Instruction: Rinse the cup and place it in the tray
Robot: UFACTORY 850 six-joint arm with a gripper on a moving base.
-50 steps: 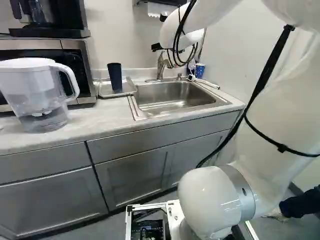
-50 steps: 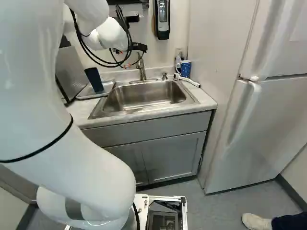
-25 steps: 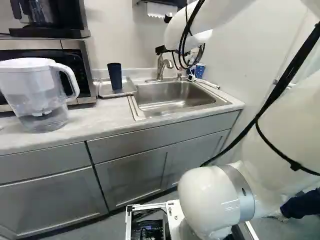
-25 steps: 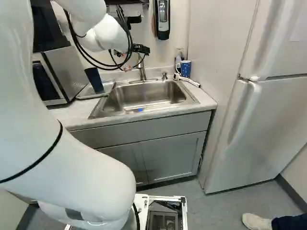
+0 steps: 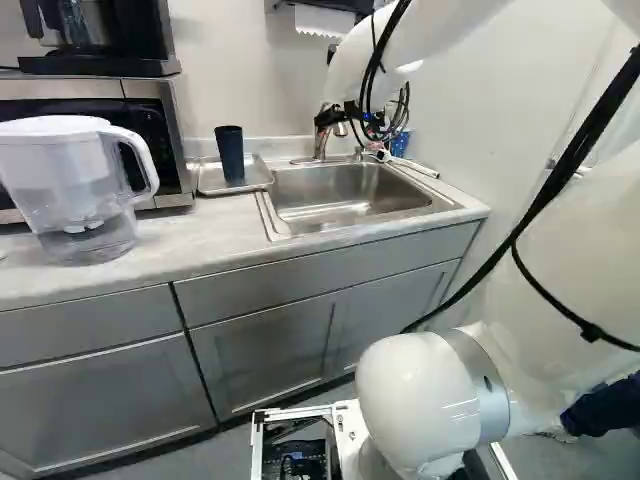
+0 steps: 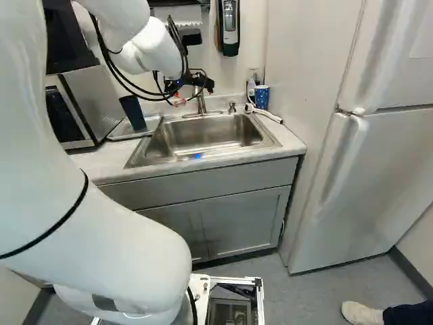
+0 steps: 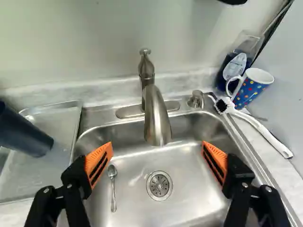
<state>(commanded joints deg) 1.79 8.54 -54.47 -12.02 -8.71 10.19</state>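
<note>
Two orange-padded fingers [image 7: 98,163] of the gripper [image 6: 193,93] stand wide apart over the sink [image 6: 203,139], with nothing gripped between them. The dark cup [image 7: 21,132] is located on the metal tray [image 7: 52,163], left of the basin. The dotted mug [image 7: 253,87] is positioned at the far right corner, beside the soap bottle [image 7: 235,66] and brush [image 7: 262,130]. One spoon [image 7: 112,182] lies in the basin, left of the drain [image 7: 159,185].
</note>
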